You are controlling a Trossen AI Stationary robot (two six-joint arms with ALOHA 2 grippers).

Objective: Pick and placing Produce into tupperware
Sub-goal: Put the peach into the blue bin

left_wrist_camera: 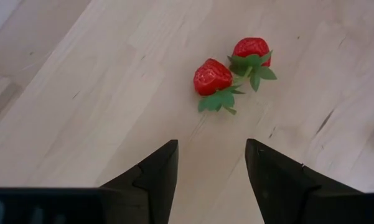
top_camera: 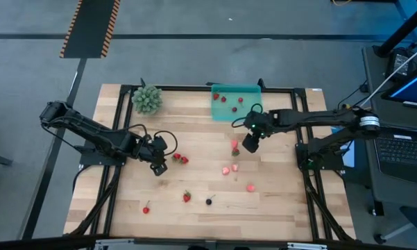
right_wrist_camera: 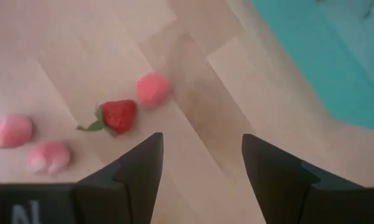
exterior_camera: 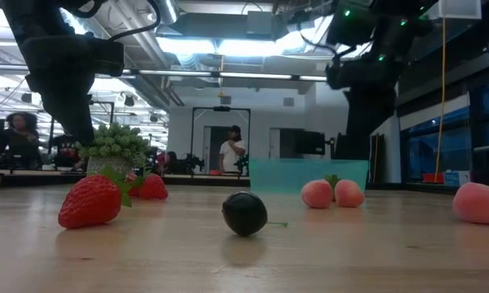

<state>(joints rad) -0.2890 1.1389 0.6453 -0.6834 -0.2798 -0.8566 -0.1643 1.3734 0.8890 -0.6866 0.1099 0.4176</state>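
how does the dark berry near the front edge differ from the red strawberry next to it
The round dark berry is near-black and smooth, with a thin stem; the red plastic strawberry is bright red, tapered, dimpled and wears green leaves. In the low view the berry looks smaller. Both lie loose on the wooden table, outside the teal tray.

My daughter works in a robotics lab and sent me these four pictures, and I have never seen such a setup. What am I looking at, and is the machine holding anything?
These are two dark robot arms at a wooden table, each ending in a two-finger gripper. One picture looks straight down from above, one looks level across the tabletop, and two come from cameras on the arms' wrists.

Small fruit pieces lie scattered on the wood, among them a dark berry. A few are already in the teal tray at the far edge, and a leafy green clump sits near the far left corner.

The left gripper is open and empty, with two strawberries in front of it. The right gripper is also open and empty, between the tray and some pink and red pieces.
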